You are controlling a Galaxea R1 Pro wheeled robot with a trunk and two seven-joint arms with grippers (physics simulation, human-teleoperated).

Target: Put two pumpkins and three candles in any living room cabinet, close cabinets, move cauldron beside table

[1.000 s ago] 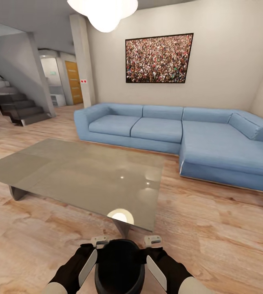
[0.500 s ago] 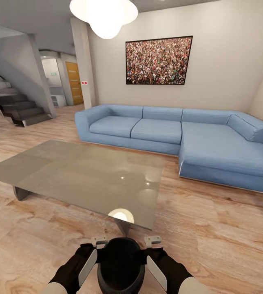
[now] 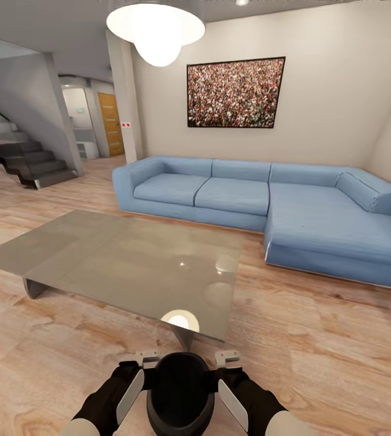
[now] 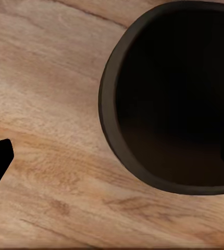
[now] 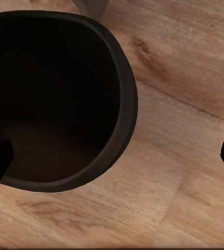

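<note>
One cauldron (image 3: 180, 393), one glass table (image 3: 122, 260), one blue sofa (image 3: 268, 206), one picture (image 3: 236, 92), one lamp (image 3: 157, 30).

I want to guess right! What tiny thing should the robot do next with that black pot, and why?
Probably leave the cauldron on the wood floor right here and draw the grippers away. It sits between the left gripper and right gripper, just short of the glass table, so this spot already looks next to it.

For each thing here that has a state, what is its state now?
Cauldron: upright, empty, between both grippers, near the table's corner.
Left gripper: at the cauldron's side; open or shut unclear.
Right gripper: at the cauldron's other side; open or shut unclear.
Table: bare, glossy top.
Ceiling lamp: lit.
Far door: closed.
</note>
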